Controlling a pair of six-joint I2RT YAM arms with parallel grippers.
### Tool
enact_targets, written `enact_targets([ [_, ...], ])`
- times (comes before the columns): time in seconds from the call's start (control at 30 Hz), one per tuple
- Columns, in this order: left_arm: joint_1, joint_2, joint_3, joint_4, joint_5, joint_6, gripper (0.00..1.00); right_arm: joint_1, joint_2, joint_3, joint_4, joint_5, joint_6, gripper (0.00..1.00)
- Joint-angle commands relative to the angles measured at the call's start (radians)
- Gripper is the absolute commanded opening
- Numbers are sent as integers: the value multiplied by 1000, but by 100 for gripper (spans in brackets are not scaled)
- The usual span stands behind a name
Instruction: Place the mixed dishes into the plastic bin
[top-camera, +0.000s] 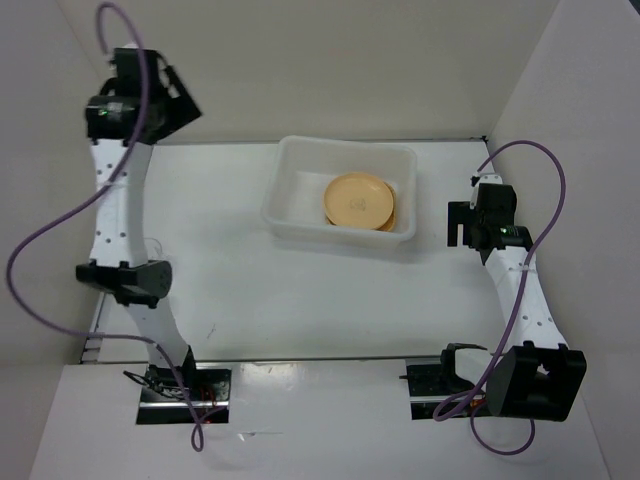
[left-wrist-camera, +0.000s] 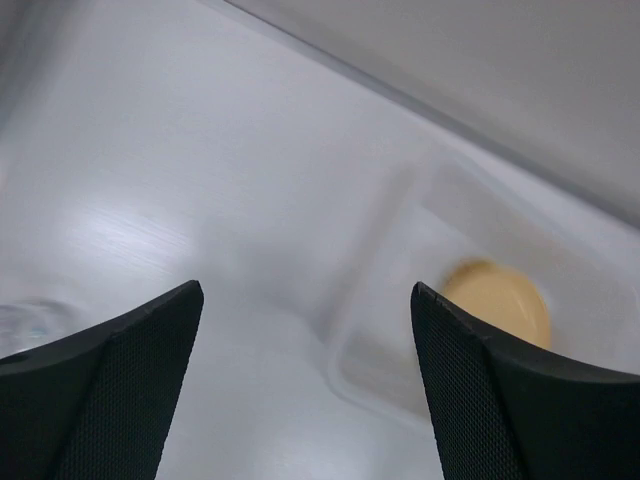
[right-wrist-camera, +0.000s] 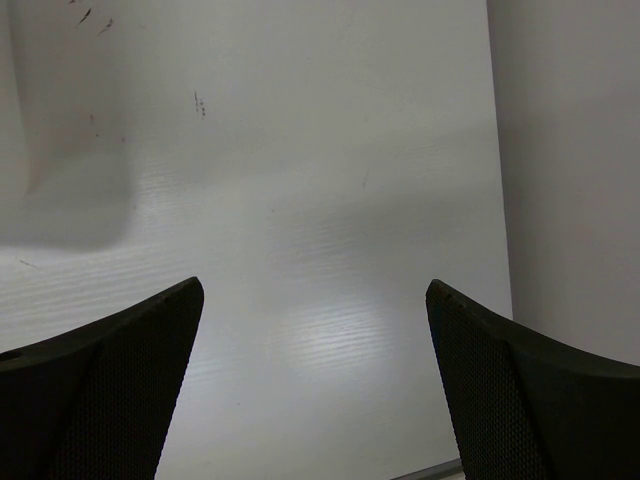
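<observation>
**A:** Stacked in the right half of the plastic bin (top-camera: 295, 195) are the tan plates (top-camera: 357, 199), mid-tabletop (top-camera: 250, 300).

**B:** And the left end effector (left-wrist-camera: 305, 385)?

**A:** Fingers spread wide, gripping nothing, high over the far-left corner.

**B:** The right one?

**A:** The right end effector (right-wrist-camera: 315, 385) is spread too, empty, near the bin's right side.

translucent plastic bin (top-camera: 300, 190), matt tan plates (top-camera: 357, 199), glossy white table (top-camera: 280, 300).

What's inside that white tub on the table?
A round tan plate lies in the tub, resting on a second plate whose edge peeks out on its right. Most of that lower plate, and anything beneath the stack, is covered.
</observation>
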Motion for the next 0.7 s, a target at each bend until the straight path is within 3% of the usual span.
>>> enact_targets([
  [0.0,163,-72,-272,23,-74,-18,91,9,-16,15,23,4,6,96],
  [0.1,295,-177,-513,164,81,-6,90,9,-16,15,23,-6,6,96],
  [0.13,316,-207,-679,203,104,3,88,9,-16,15,23,-6,6,96],
  [0.27,388,-300,-938,298,157,26,79,9,-16,15,23,-6,6,96],
  [0.5,496,-346,-1167,360,216,77,77,18,-7,15,23,-6,6,96],
  [0.67,517,-346,-1239,405,235,88,77,18,3,15,23,-6,6,96],
])
